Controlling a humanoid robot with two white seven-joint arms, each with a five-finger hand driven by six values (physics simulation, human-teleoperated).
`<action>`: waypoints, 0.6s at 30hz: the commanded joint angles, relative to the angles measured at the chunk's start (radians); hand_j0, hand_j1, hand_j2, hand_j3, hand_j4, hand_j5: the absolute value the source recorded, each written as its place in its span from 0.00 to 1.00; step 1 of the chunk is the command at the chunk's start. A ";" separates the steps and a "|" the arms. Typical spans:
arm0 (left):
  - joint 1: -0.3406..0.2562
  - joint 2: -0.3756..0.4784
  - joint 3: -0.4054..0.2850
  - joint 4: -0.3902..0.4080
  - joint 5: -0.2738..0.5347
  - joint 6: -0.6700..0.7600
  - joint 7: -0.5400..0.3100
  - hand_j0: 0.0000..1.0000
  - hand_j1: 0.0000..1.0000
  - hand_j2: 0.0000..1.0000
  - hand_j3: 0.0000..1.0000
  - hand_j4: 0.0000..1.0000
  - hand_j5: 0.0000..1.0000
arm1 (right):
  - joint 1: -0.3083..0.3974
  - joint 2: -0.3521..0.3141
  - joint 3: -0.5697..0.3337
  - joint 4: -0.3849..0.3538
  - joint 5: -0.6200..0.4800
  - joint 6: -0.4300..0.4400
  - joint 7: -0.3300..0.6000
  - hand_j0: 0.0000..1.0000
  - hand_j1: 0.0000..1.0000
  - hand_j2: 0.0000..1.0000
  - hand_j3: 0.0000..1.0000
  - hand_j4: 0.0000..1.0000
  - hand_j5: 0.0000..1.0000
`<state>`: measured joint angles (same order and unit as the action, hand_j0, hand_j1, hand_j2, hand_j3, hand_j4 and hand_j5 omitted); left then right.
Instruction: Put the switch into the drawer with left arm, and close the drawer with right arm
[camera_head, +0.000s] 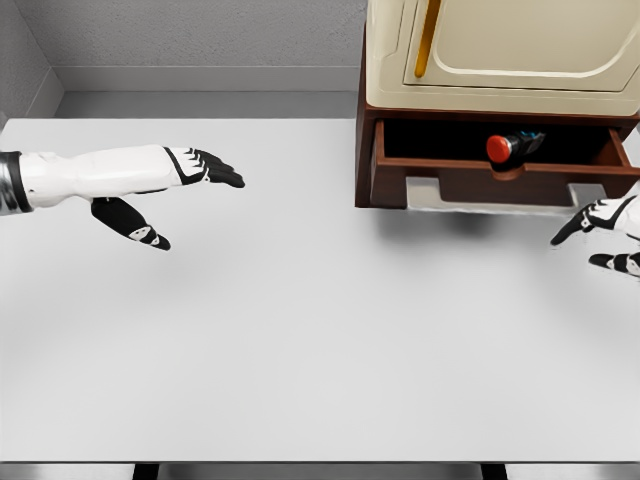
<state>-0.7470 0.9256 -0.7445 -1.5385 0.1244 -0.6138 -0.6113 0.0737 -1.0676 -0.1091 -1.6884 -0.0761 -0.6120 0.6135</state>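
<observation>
The red-capped dark switch (513, 146) lies in the open brown wooden drawer (500, 183) at the white table's (300, 330) far right. The left hand (170, 190) hovers spread and empty near the left edge. The right hand (605, 232), fingers loose, holds nothing below the drawer front.

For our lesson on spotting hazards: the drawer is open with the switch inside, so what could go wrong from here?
1. The switch lies at the front lip of the drawer; a hard push might jolt it out or jam it.
2. The right hand sits at the drawer's right corner, so an off-centre push could skew it.

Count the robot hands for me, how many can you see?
2. The left white-and-black hand hovers open above the white table on its left side. The right white-and-black hand is at the right edge, below the open brown wooden drawer.
</observation>
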 joint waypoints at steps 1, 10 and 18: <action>0.000 0.001 0.001 0.000 0.007 0.003 0.000 1.00 1.00 1.00 1.00 1.00 1.00 | -0.008 0.004 0.042 0.041 -0.002 0.001 -0.003 0.64 0.64 0.64 0.64 0.64 0.64; 0.000 0.001 0.001 0.001 0.007 0.003 0.000 1.00 1.00 1.00 1.00 1.00 1.00 | -0.072 0.012 0.105 0.047 0.003 0.001 -0.003 0.66 0.66 0.66 0.66 0.66 0.66; 0.000 0.001 0.001 0.000 0.007 0.003 0.000 1.00 1.00 1.00 1.00 1.00 1.00 | -0.164 0.024 0.177 0.081 0.006 0.001 -0.003 0.66 0.66 0.66 0.66 0.66 0.66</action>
<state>-0.7470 0.9259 -0.7444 -1.5380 0.1247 -0.6137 -0.6113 -0.1089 -1.0449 0.0507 -1.6192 -0.0663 -0.6138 0.6132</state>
